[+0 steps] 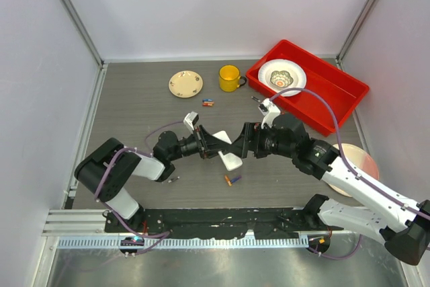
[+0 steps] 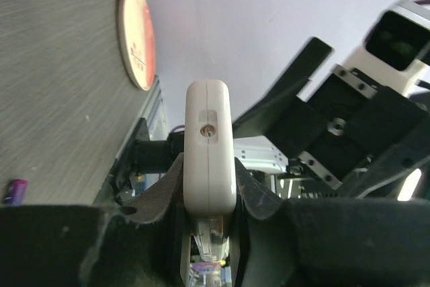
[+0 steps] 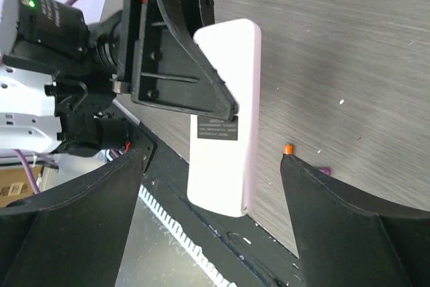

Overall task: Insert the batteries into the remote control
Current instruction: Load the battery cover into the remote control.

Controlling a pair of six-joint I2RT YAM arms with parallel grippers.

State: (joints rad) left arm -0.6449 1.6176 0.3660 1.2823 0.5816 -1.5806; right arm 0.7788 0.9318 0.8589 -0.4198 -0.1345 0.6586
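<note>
The left gripper [image 1: 224,146] is pressed together on the remote control [image 1: 232,160], pinching its broad faces partway along, so the white handset sticks out past the fingertips over the middle of the worktop [image 1: 134,112]. The right gripper [image 1: 243,140] faces it from the other side. Its fingers are spread wide, one on each side of the remote, and do not touch it. Two batteries [image 1: 232,179] lie on the worktop just in front of the remote, one orange-tipped and one purple. More batteries [image 1: 208,103] lie near the yellow mug [image 1: 230,77]. A small plate [image 1: 185,84] lies left of the mug, and a red tray [image 1: 336,92] holding a bowl [image 1: 282,76] sits to its right.
</note>
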